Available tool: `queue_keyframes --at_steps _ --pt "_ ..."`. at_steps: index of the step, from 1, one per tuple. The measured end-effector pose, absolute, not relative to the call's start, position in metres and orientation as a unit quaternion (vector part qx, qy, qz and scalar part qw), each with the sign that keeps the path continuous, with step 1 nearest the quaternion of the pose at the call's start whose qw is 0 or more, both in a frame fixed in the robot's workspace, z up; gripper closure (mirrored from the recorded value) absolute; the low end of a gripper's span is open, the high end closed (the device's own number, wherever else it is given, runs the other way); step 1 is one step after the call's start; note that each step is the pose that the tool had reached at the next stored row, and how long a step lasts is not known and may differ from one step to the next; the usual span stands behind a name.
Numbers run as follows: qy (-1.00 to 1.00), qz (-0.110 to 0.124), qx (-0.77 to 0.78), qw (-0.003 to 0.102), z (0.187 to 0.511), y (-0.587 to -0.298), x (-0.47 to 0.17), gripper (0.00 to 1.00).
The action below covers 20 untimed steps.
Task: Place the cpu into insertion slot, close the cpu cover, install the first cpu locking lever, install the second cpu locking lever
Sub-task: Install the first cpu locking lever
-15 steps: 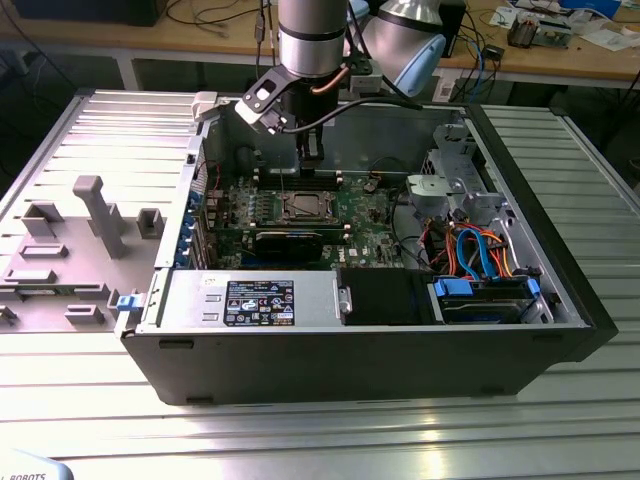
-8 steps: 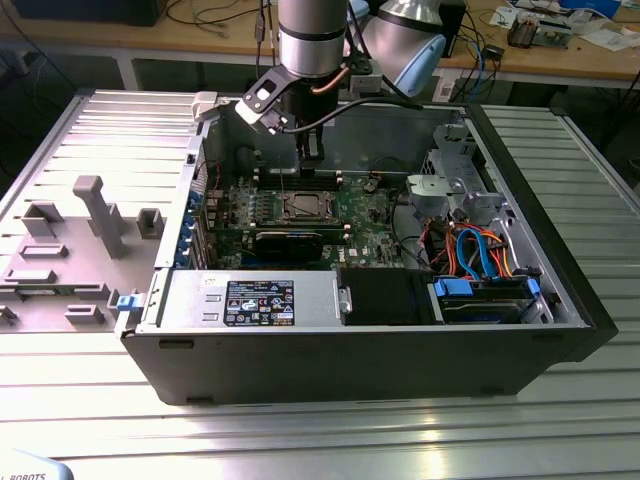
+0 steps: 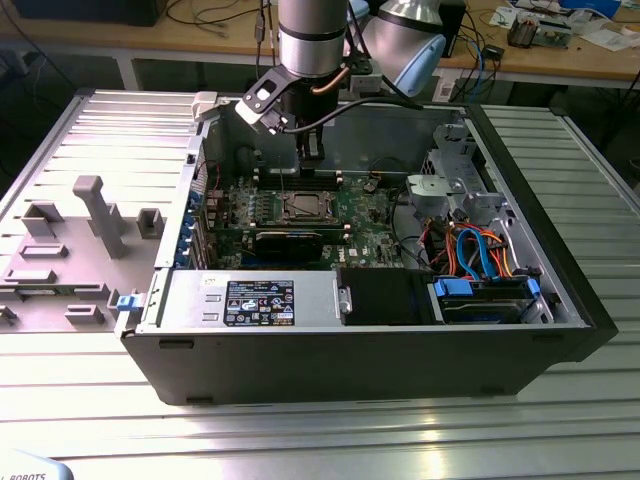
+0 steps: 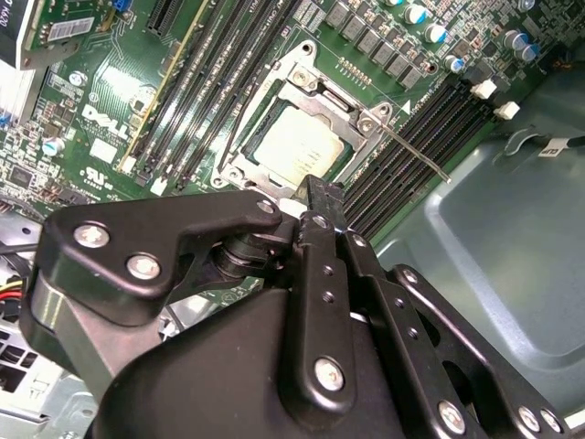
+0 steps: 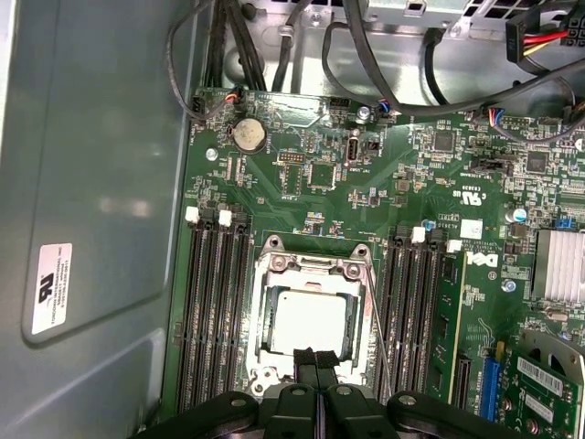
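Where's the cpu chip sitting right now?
The cpu sits in its socket on the green motherboard, framed by the cpu cover, with black memory slots on both sides; in both wrist views the gripper hangs over one edge.

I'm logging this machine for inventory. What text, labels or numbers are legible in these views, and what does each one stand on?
Nothing can be quoted with confidence.
Black label on the power supply: print too small to read.
White sticker on the case wall: too small to read.
White silkscreen on the motherboard: tiny, unreadable.
cpu top: no marking visible.
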State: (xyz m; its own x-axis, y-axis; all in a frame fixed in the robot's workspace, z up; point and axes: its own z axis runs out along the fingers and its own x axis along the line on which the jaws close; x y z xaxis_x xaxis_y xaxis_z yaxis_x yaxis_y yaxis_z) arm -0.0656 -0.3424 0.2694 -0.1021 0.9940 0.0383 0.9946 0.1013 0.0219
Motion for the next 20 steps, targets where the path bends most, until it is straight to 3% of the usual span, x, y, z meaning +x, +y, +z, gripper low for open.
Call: queue_keyframes --at_steps 20 --pt "-0.746 -0.021 -0.666 0.007 0.2694 -0.3424 -0.0656 0.89"
